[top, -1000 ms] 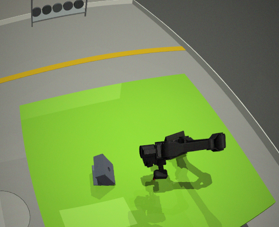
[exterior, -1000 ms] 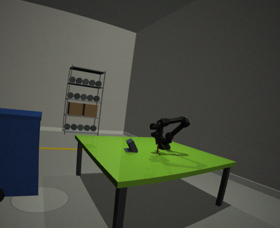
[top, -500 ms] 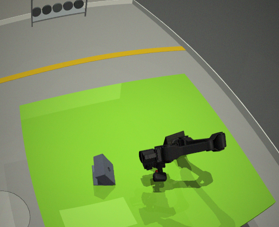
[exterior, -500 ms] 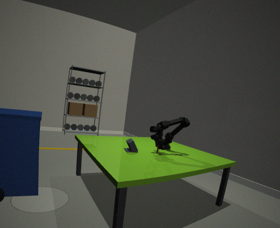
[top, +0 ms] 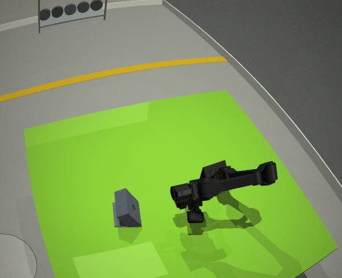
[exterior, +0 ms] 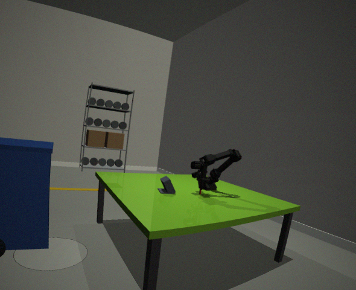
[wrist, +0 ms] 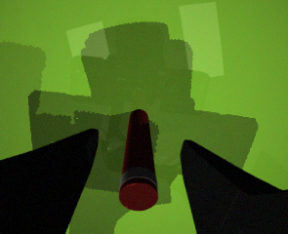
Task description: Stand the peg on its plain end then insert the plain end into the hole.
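On the green table (top: 120, 155) (exterior: 172, 212), the red peg (exterior: 200, 191) (wrist: 141, 146) is standing upright, banded end uppermost, presumably so the gripper (top: 195, 216) (exterior: 204, 186) (wrist: 140, 142) can grasp it there and leave its plain end free for the sloped panel's (top: 129, 206) (exterior: 169, 184) hole (top: 133, 207). Flanking it, the fingers are standing about half open, a gap showing on each side, holding nothing and apparently closing in for the second grasp.
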